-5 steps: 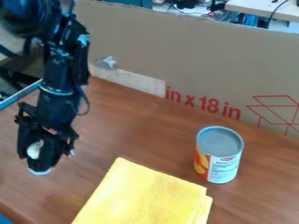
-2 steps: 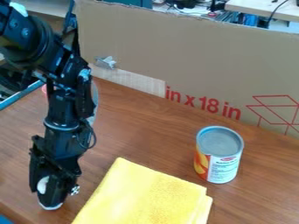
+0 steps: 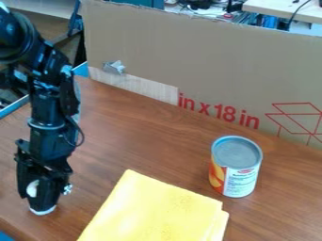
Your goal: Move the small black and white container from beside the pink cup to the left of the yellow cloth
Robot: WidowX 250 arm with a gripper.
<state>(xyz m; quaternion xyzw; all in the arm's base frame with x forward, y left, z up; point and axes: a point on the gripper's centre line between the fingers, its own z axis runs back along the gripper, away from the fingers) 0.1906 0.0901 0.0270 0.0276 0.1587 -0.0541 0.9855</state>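
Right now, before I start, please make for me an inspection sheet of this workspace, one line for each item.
Surface: brown wood-look table, no spill seen.
Yellow cloth: folded, lying flat at the near edge of the picture.
Can: upright on the table, apart from the cloth, lid side up.
Clutter: blue item at the lower left corner, too little visible to name.
Tool: black, hanging low to the left of the cloth in the picture, not touching it.
Cables: thin black cable looping out beside the arm.
Surroundings: cardboard sheet stands along the back; a pale desk is behind it.
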